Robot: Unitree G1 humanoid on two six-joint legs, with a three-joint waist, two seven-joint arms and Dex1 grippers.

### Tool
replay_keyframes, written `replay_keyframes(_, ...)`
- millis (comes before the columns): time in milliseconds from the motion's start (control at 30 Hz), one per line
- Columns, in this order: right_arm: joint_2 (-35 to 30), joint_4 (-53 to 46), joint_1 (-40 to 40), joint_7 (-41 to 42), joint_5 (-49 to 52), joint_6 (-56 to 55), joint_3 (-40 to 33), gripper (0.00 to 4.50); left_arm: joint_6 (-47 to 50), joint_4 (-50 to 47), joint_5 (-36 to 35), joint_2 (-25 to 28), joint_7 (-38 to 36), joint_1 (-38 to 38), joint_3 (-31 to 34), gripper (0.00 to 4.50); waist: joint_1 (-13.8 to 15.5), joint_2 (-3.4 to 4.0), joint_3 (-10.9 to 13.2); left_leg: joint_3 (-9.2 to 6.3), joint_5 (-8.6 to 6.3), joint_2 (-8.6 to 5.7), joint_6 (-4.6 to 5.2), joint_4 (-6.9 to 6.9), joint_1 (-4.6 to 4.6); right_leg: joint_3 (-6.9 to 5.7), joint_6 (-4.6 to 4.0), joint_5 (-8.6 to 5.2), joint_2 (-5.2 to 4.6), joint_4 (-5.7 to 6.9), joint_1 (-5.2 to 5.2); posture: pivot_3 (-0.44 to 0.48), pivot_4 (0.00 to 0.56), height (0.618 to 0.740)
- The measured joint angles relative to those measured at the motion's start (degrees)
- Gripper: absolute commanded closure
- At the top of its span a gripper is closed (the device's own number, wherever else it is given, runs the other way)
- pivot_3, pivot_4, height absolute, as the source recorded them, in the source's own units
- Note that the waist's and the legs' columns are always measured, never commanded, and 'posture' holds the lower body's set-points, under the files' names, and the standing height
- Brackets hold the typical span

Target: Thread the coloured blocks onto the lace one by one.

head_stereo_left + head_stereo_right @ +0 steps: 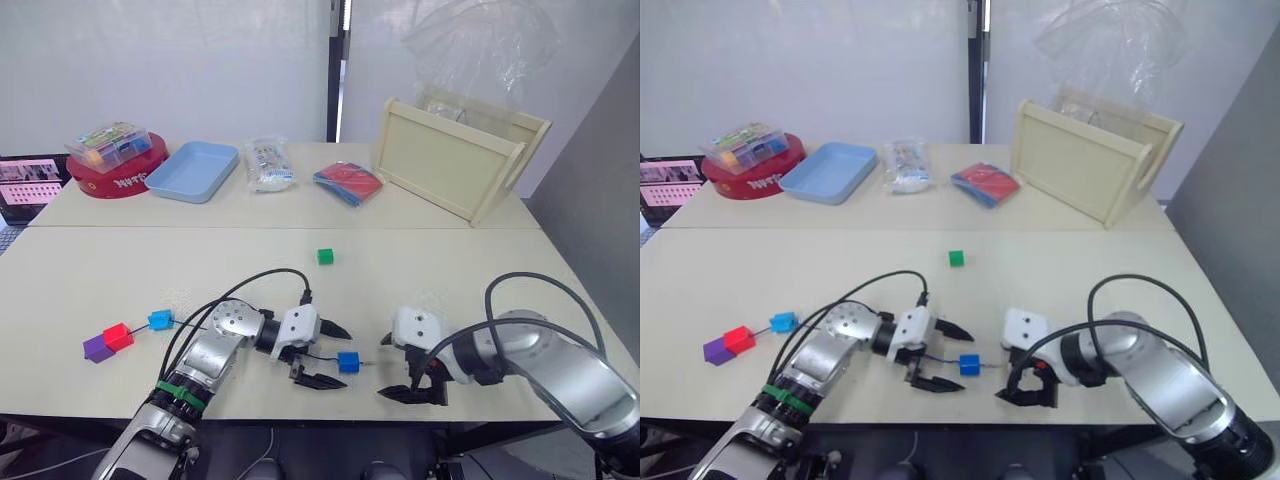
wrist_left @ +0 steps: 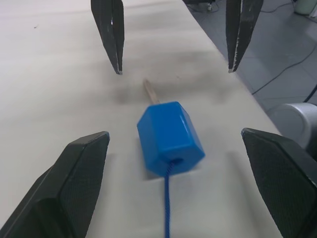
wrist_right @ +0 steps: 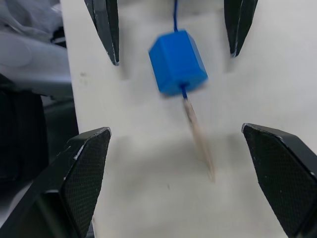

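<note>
Currently: darker blue block on lace, both grippers empty

Darker blue block [image 1: 348,362] lies between my left gripper [image 1: 327,354] and right gripper [image 1: 404,368], both spread wide. Lace [image 2: 166,208] limp; judged best gripped at its stiff pale tip [image 3: 199,140].

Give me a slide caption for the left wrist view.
Darker blue block threaded on the lace, lying between the open left gripper fingers.

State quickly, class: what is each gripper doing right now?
Left gripper: open, holding nothing, jaws either side of the blue block on the lace.
Right gripper: open, holding nothing, facing the lace's tip.
</note>
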Motion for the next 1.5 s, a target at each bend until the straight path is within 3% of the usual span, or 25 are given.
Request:
replay_keyframes(67, -1.4, -0.5, 1.3, -0.4, 0.0, -0.1, -1.1, 0.02, 0.1, 0.7, 0.6, -1.2, 0.5, -0.8, -0.1, 0.0, 0.0, 0.0, 0.0, 0.0, 0.0, 0.0, 0.0, 0.0, 0.0, 0.0, 0.0, 0.0, 0.0, -0.01, 0.0, 0.0, 0.15, 0.74)
replay_keyframes(167, -2.0, -0.4, 2.9, -1.9, -0.3, -0.9, -2.2, 0.0, 0.2, 1.1, 0.8, -2.0, 0.8, -1.3, -0.8, 0.78, -0.1, 0.0, 0.0, 0.01, 0.0, 0.0, 0.01, 0.0, 0.0, 0.01, 0.0, 0.0, 0.0, -0.01, 0.0, 0.0, 0.15, 0.74)
replay_keyframes(400, -2.1, 2.1, 3.9, -2.9, -3.5, -7.1, -1.6, 0.0, 0.9, 1.7, 1.2, -1.1, 0.0, -1.3, -1.7, 3.09, -0.1, 0.0, 0.0, 0.01, 0.0, 0.0, 0.0, 0.0, 0.0, 0.01, 0.0, 0.0, 0.0, -0.01, 0.0, 0.0, 0.15, 0.74)
replay_keyframes(733, 1.5, 6.5, 2.9, -2.9, -5.5, -10.3, 2.2, 0.0, 0.1, 1.7, 1.8, -0.3, -0.8, -2.0, -1.9, 3.15, -0.1, 0.0, 0.0, 0.01, 0.0, 0.0, 0.0, 0.0, 0.0, 0.0, 0.0, 0.0, 0.0, -0.01, 0.0, 0.0, 0.15, 0.74)
replay_keyframes(1200, 3.5, 8.5, 2.9, -2.3, -4.5, -10.3, 3.8, 4.49, -0.1, 2.0, 1.9, -0.3, -0.8, -2.0, -1.8, 3.15, -0.1, -0.01, 0.0, 0.0, 0.0, 0.0, 0.0, 0.03, 0.08, 0.0, 0.0, 0.0, 0.01, -0.01, 0.1, 0.0, 0.15, 0.74)
replay_keyframes(1500, 6.3, 12.5, 1.3, -3.8, -5.0, -12.5, 3.6, 4.5, 1.6, -0.5, 1.2, 2.7, -0.1, -1.6, -0.5, 3.15, -0.3, -0.01, 0.0, 0.0, -0.01, 0.02, 0.01, 0.0, 0.35, 0.0, 0.0, 0.0, 0.03, -0.05, 0.37, 0.0, 0.15, 0.74)
